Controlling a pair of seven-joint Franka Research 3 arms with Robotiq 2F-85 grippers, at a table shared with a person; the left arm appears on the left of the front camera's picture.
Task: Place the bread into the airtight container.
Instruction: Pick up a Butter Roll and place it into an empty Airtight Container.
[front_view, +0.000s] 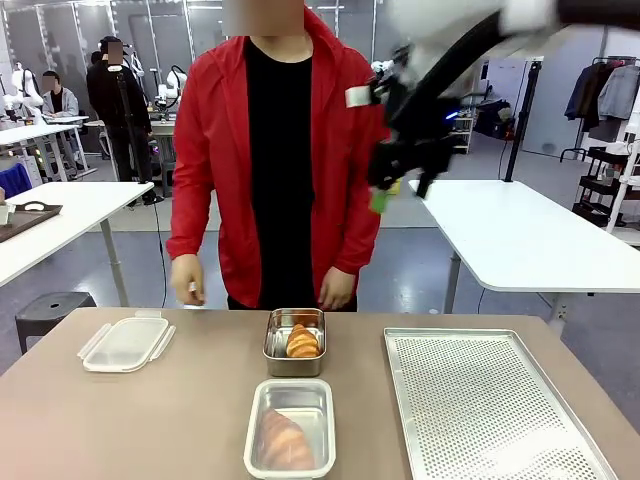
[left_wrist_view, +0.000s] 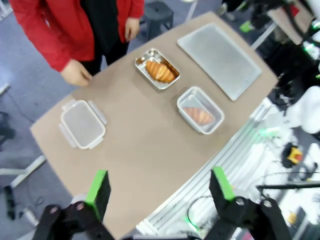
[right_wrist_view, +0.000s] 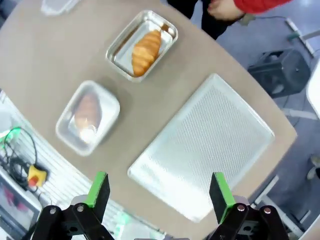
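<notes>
A croissant (front_view: 303, 342) lies in a small metal tray (front_view: 296, 363) at the table's middle, also seen as croissant (left_wrist_view: 160, 71) and croissant (right_wrist_view: 145, 51). Nearer the front stands a clear airtight container (front_view: 291, 456) holding another croissant (front_view: 285, 440); it appears as container (left_wrist_view: 200, 110) and container (right_wrist_view: 88, 116). A lid (front_view: 126, 342) lies at the left. My right gripper (front_view: 400, 178) hangs high above the table, open and empty; right gripper (right_wrist_view: 157, 192) in its own view. My left gripper (left_wrist_view: 162, 185) is open and empty, high over the table's near edge.
A large perforated metal tray (front_view: 480, 400) fills the table's right side. A person in a red jacket stands at the far edge with hands (front_view: 187, 280) near the table. White tables stand behind.
</notes>
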